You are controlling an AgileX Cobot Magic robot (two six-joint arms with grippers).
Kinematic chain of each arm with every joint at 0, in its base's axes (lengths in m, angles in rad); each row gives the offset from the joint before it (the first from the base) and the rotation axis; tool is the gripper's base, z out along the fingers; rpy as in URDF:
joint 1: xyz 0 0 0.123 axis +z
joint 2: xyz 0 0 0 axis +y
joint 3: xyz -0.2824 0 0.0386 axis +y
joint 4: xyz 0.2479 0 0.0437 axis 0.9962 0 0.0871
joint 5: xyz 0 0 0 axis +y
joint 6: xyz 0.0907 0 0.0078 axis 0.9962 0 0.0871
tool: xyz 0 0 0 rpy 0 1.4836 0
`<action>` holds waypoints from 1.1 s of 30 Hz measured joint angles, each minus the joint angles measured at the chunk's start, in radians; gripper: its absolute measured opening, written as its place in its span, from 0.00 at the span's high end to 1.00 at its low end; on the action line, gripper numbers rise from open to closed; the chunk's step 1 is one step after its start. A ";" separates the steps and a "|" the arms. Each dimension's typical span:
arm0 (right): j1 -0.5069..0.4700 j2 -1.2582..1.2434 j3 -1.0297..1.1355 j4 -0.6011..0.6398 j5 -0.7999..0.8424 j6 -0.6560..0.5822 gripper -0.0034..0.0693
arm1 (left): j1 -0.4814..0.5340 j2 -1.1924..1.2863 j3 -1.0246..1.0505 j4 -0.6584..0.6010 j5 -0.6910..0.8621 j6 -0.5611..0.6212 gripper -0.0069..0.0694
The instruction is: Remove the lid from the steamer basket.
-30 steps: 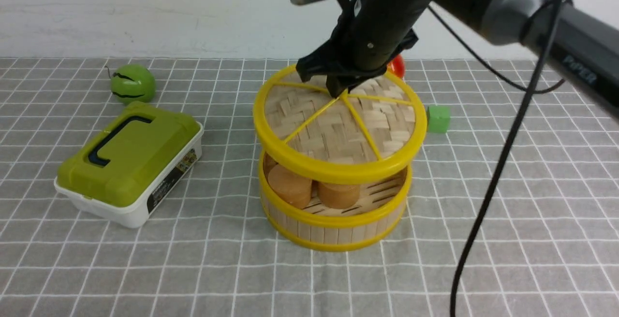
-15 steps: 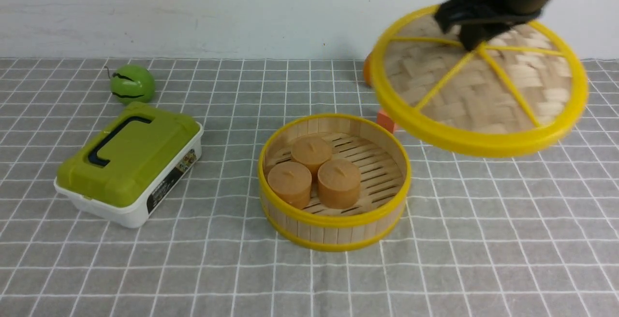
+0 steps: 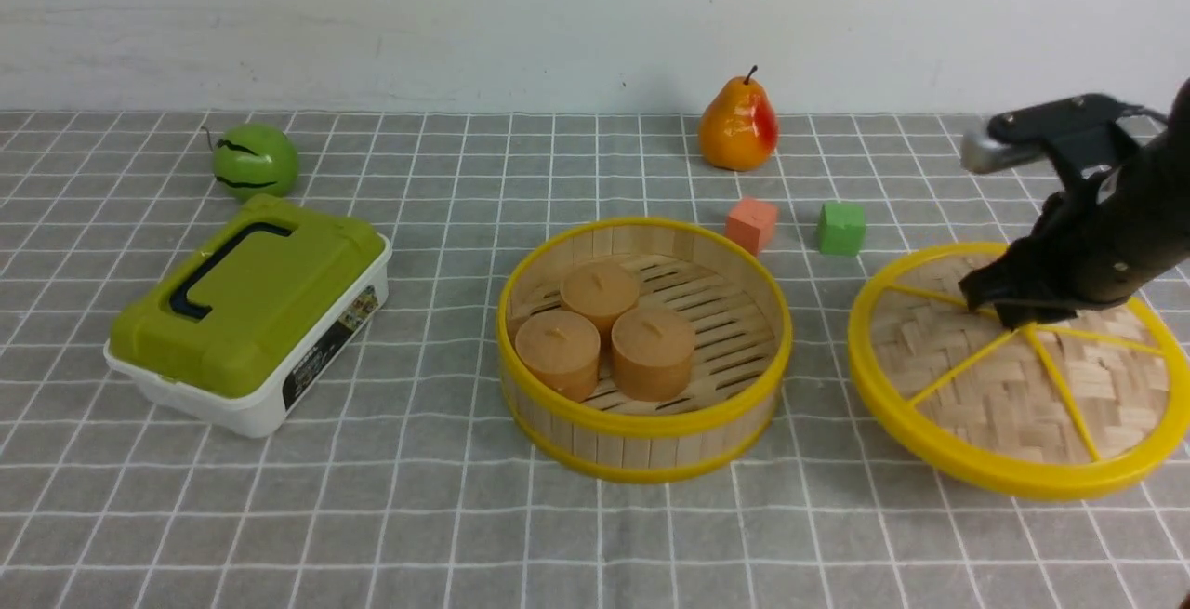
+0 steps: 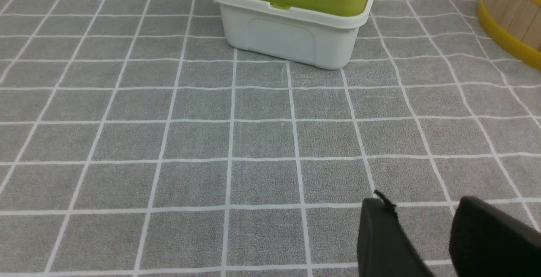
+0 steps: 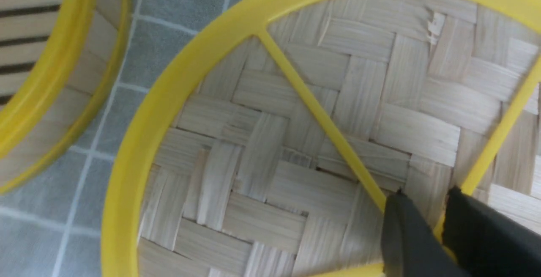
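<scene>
Front view shows the steamer basket [image 3: 641,446] open at the middle of the grey checked cloth [image 3: 595,535], with three round brown cakes [image 3: 609,325] on its slatted floor. The lid [image 3: 1009,395] is at 3 o'clock from the basket, apart from it and tilted a little; I cannot tell if its near rim touches the cloth. The right gripper [image 3: 1021,314] is closed tight on a yellow spoke near the centre of the lid, and the right wrist view [image 5: 427,196] shows yellow plastic between the two dark fingers.

A green cube [image 3: 841,227] sits near the far rim of the lid, at 11 o'clock from it, and an orange cube [image 3: 751,225] is beside the green one. A pear [image 3: 738,125] stands at 1 o'clock from the basket, a white box with green cover [image 3: 246,311] at 9 o'clock, a green fruit [image 3: 255,160] at 10 o'clock.

The left gripper [image 4: 422,203] hangs over bare cloth with a narrow gap between the fingers and holds nothing
</scene>
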 joint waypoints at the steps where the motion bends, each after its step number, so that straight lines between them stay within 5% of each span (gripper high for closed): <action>1: 0.000 0.016 0.000 0.001 -0.014 -0.001 0.84 | 0.000 0.000 0.000 0.000 0.000 0.000 0.60; 11: 0.000 0.136 -0.019 0.011 -0.112 0.031 0.83 | 0.000 0.000 0.000 0.000 0.000 0.000 0.60; 15: 0.000 0.136 -0.019 0.012 -0.111 0.035 0.71 | 0.000 0.000 0.000 0.000 0.000 0.000 0.60; 19: 0.000 0.097 -0.019 0.012 -0.059 0.057 0.40 | 0.000 0.000 0.000 0.000 0.000 0.000 0.60; 23: 0.000 -0.026 -0.019 0.020 0.010 0.045 0.31 | 0.000 0.000 0.000 0.000 0.000 0.000 0.60; 26: 0.000 -0.142 -0.019 0.043 0.045 0.020 0.36 | 0.000 0.000 0.000 0.000 0.000 0.000 0.60; 33: 0.000 -0.611 0.131 0.188 0.065 -0.059 0.91 | 0.000 0.000 0.000 0.000 0.000 0.000 0.60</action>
